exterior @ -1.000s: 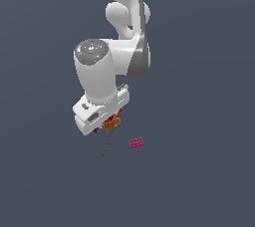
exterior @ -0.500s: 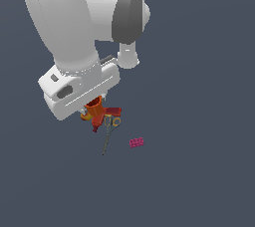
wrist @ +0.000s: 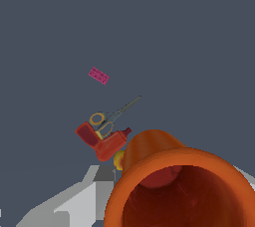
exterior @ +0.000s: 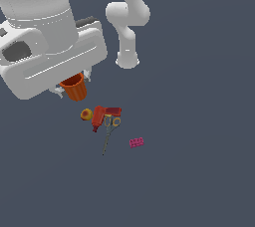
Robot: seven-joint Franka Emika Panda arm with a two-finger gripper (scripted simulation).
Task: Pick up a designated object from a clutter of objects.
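Observation:
The orange ribbed cup (exterior: 74, 87) hangs under the white hand of my gripper (exterior: 73, 84), well above the floor; the fingers are shut on it. In the wrist view the cup (wrist: 174, 181) fills the foreground, its open rim facing the camera. Below on the floor lie the red drill-shaped toy (exterior: 101, 115), the yellow-orange round item (exterior: 86, 115), the scissors with yellow loops (exterior: 110, 127) and the pink toy brick (exterior: 136, 142). The wrist view shows the drill (wrist: 102, 142), the scissors (wrist: 114, 116), the brick (wrist: 98, 75) and a sliver of the round item (wrist: 118, 160).
The arm's white base post (exterior: 127, 47) stands behind the clutter. The large white arm body (exterior: 45, 37) fills the exterior view's upper left and hides part of the floor.
The arm has risen toward the camera with the orange cup, lifting it clear of the drill and the round item. The other items have stayed in place.

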